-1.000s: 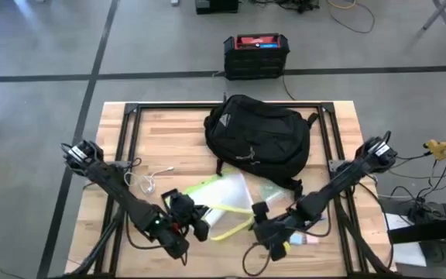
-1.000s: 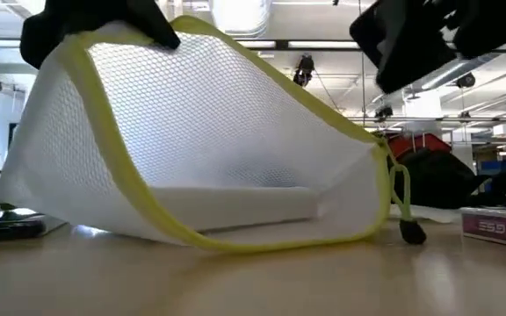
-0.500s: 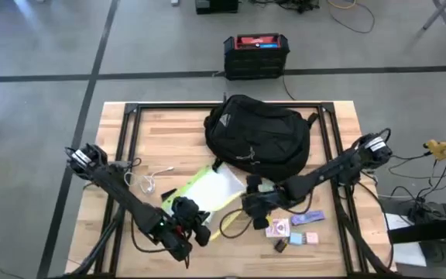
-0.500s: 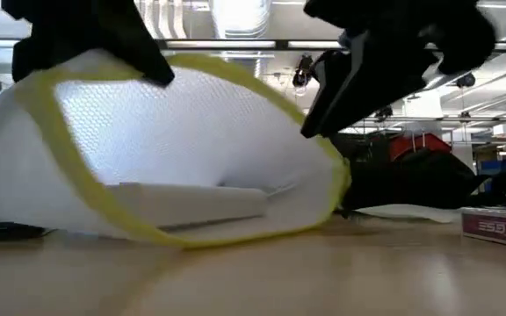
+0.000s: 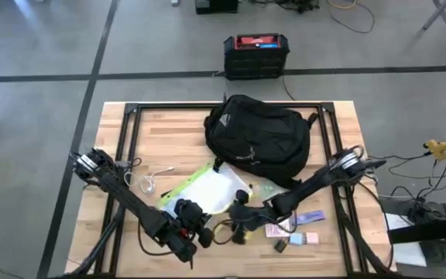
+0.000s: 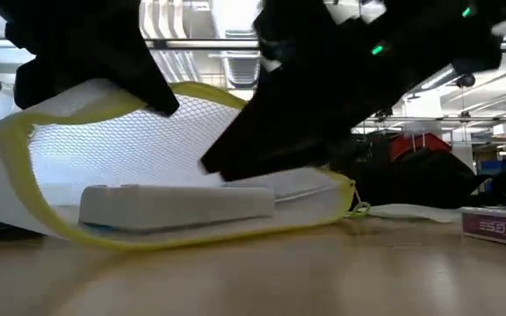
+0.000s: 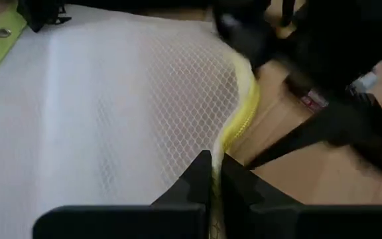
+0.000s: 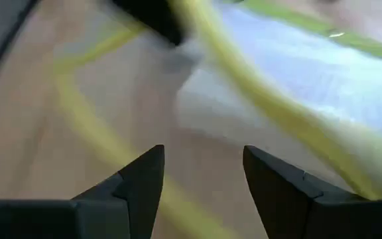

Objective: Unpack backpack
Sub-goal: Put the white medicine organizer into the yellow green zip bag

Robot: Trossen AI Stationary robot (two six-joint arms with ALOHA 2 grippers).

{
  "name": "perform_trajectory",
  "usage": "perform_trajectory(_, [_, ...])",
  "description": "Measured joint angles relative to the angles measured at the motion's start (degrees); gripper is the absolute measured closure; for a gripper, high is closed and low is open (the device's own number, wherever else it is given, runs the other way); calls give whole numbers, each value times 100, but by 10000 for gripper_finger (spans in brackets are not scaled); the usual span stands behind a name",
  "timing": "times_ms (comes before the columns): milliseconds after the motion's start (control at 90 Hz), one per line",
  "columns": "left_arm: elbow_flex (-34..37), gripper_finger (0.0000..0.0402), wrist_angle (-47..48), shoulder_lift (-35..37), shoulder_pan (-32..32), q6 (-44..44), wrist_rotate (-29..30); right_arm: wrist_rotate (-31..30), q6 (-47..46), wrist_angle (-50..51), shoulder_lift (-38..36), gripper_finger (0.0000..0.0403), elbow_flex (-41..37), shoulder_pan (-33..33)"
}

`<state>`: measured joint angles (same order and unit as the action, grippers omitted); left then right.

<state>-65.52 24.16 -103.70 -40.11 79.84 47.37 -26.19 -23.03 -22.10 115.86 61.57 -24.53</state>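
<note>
My left gripper (image 7: pixel 212 174) is pinched tight on the yellow edge of the white mesh pouch (image 5: pixel 207 190) at the table's (image 5: pixel 169 128) near side; my right gripper (image 8: pixel 203 174) hangs just beside it, fingers spread wide, holding nothing; the backpack (image 5: pixel 258 138) lies behind, toward the table's far edge.

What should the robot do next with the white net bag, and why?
Probably reach the open right tool into the mesh pouch for the white box inside. The left tool is shut on the pouch's yellow edge, holding its mouth up.
</note>
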Motion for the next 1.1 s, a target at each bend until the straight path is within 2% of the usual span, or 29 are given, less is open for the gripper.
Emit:
perform_trajectory(122, [2, 402, -216, 0, 6, -171, 19, -932, 124, -110, 670, 208, 648, 205])
perform_trajectory(189, [4, 402, -261, 0, 6, -233, 19, -1172, 269, -145, 994, 208, 989, 342])
perform_trajectory(300, [4, 402, -202, 13, -8, -329, 41, -816, 409, 30, 1157, 208, 1336, 468])
perform_trajectory(400, [-6, 402, -235, 13, -10, -330, -12, -548, 598, 453, 974, 208, 1380, 416])
perform_trajectory(600, [4, 402, -240, 1, 6, -395, -36, -441, 770, 1830, 287, 208, 1343, 51])
perform_trajectory(756, [4, 402, -253, -8, 12, -433, 17, -442, 649, 2382, 187, 208, 1306, -125])
perform_trajectory(967, [4, 402, -275, -20, 10, -439, 30, -408, 606, 2223, 401, 208, 1288, -173])
perform_trajectory(1100, [7, 401, -372, -20, 12, -597, 73, -295, 657, 1432, 828, 208, 1355, -8])
